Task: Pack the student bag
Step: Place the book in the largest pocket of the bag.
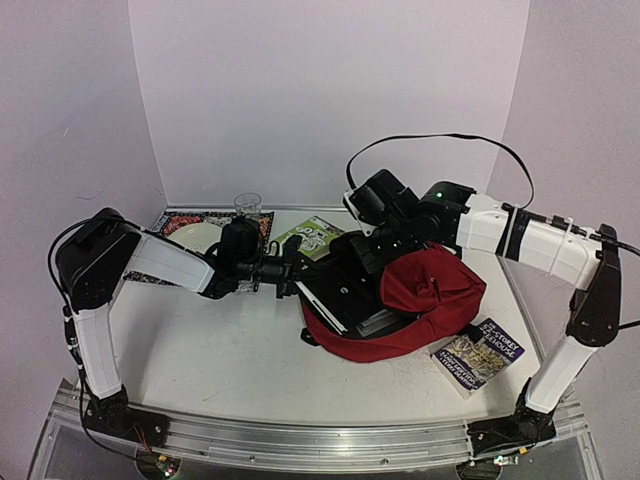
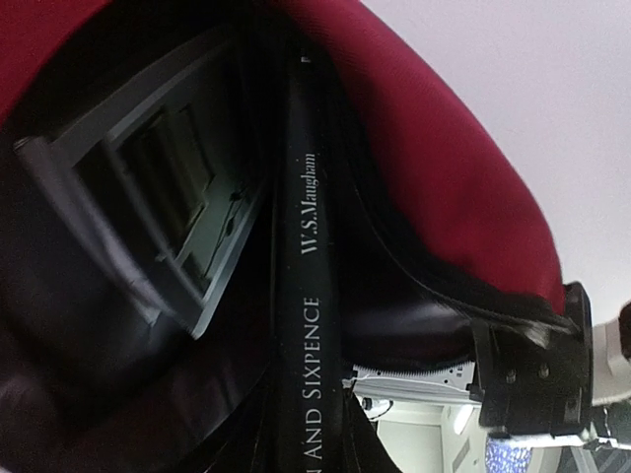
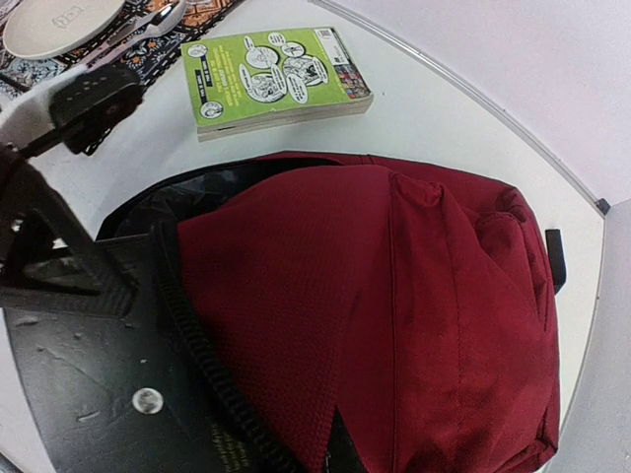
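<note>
The student bag [image 1: 425,300], dark red with black trim, lies on its side at centre right with its mouth facing left. My right gripper [image 1: 386,260] is shut on the bag's upper flap [image 3: 296,296] and holds the mouth up; its fingers are hidden under the fabric. My left gripper [image 1: 297,268] is shut on a black book [image 1: 338,292] that sits partly inside the mouth. The left wrist view shows the book's spine [image 2: 308,246], lettered "W.S. Maugham", running between my jaws into the dark interior. A grey flat item [image 2: 168,197] lies deeper inside.
A green book [image 1: 312,237] lies behind the bag, seen also in the right wrist view as the green book [image 3: 276,79]. Another paperback [image 1: 478,356] lies at the front right. At the back left, a patterned placemat [image 1: 170,222] carries a plate [image 1: 195,237] and a clear cup [image 1: 248,205].
</note>
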Motion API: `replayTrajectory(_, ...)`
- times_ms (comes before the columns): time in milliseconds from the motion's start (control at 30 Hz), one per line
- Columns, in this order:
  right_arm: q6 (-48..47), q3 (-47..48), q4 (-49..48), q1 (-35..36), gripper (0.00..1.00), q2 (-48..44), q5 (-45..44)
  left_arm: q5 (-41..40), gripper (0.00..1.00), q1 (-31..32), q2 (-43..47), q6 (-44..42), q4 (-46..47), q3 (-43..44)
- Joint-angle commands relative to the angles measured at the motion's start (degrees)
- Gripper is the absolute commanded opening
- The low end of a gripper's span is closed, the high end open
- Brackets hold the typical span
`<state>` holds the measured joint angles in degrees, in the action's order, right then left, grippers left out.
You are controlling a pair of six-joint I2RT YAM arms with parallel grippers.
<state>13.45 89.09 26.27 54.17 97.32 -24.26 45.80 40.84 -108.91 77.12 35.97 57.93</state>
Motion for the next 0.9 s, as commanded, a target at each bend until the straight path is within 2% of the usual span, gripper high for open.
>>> replayTrajectory(0, -0.6, -0.2, -2.2, 1.2, 0.00, -3.2, 2.4, 1.1, 0.00, 1.0, -4.3, 2.2, 11.5, 8.2)
replayTrajectory(300, -1.3, 0.0, -2.5, 2.8, 0.00, -3.5, 3.3, 1.1, 0.00, 3.2, -15.8, 4.0, 12.8, 20.4)
replayTrajectory(733, -0.3, -2.4, -2.5, 4.0, 0.00, -5.2, 3.6, -1.8, 0.00, 2.4, -24.5, 4.0, 13.1, 30.6)
replayTrajectory(800, 0.1, -3.4, -2.5, 4.0, 0.00, -5.7, 3.2, -1.9, 0.02, 2.2, -25.5, 4.3, 13.1, 31.1)
replayTrajectory(867, 0.5, -4.0, -2.5, 4.0, 0.00, -6.0, 3.0, -1.9, 0.09, 2.1, -26.4, 4.4, 13.1, 31.1)
